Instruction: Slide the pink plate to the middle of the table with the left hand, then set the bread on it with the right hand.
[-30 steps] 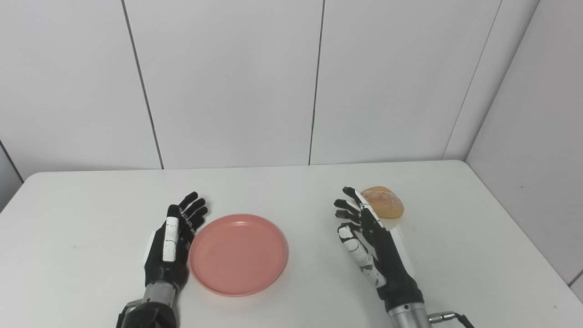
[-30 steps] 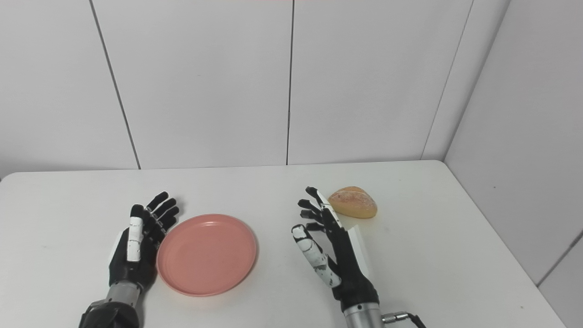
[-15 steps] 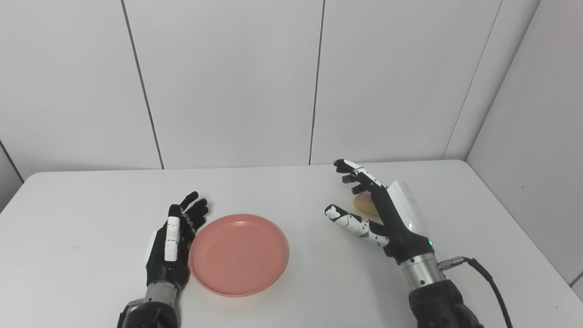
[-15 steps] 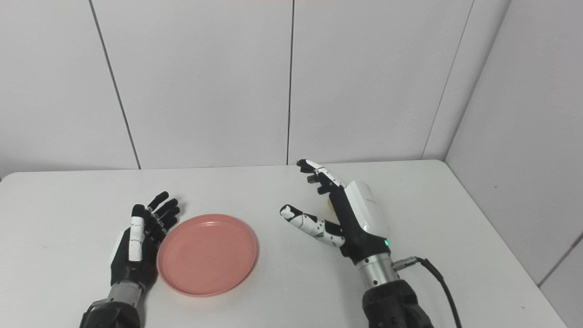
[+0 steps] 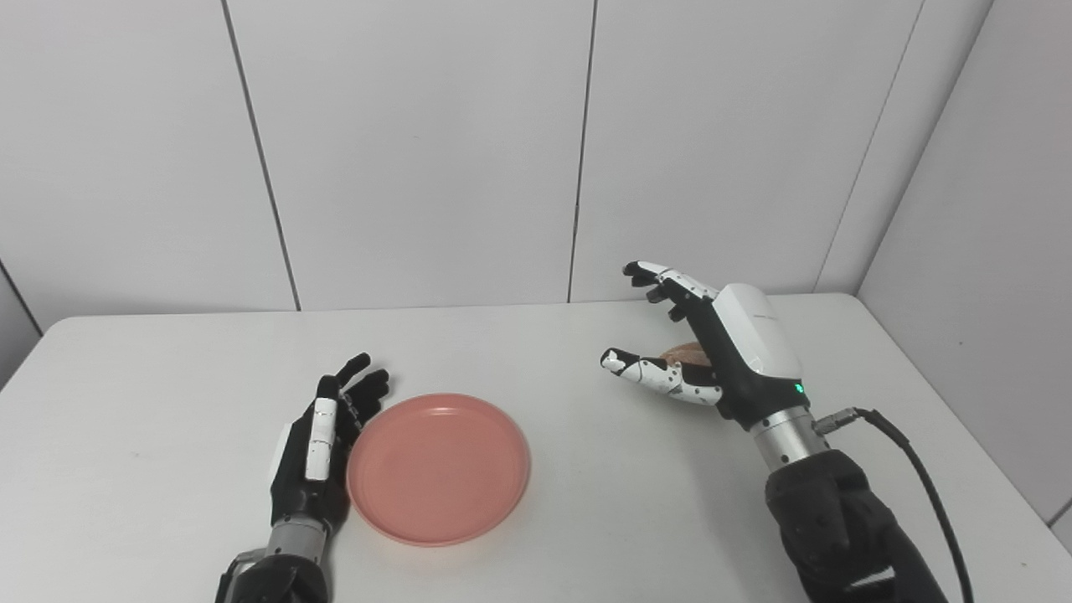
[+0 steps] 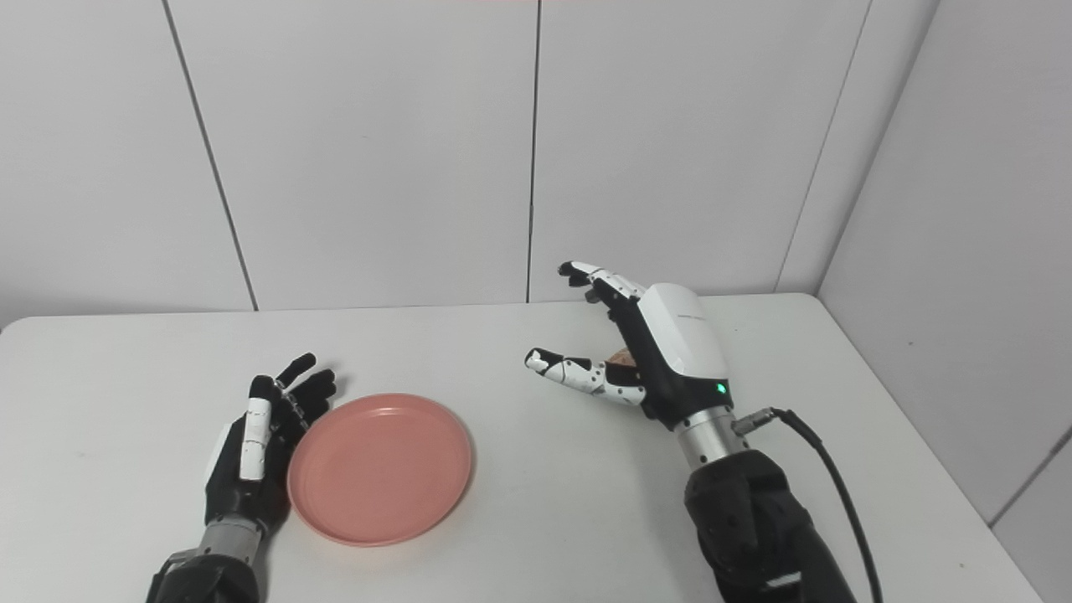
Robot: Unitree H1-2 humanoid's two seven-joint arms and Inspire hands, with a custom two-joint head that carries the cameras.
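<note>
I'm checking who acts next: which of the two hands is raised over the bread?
The right hand, lifted off the table with fingers spread above the mostly hidden bread. The left hand rests low beside the pink plate.

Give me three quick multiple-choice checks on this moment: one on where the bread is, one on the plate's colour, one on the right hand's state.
1. Where is the bread?
A. On the plate
B. Under the raised right hand, mostly hidden
C. Beside the left hand

2. What colour is the plate?
A. Blue
B. White
C. Pink

3. What is the right hand's state?
A. Open, holding nothing
B. Shut on the bread
C. Flat on the plate

Answers:
1 B, only a brown sliver shows between thumb and fingers.
2 C, the dish beside the left hand is plainly pink.
3 A, fingers and thumb are spread apart over the bread.
</note>
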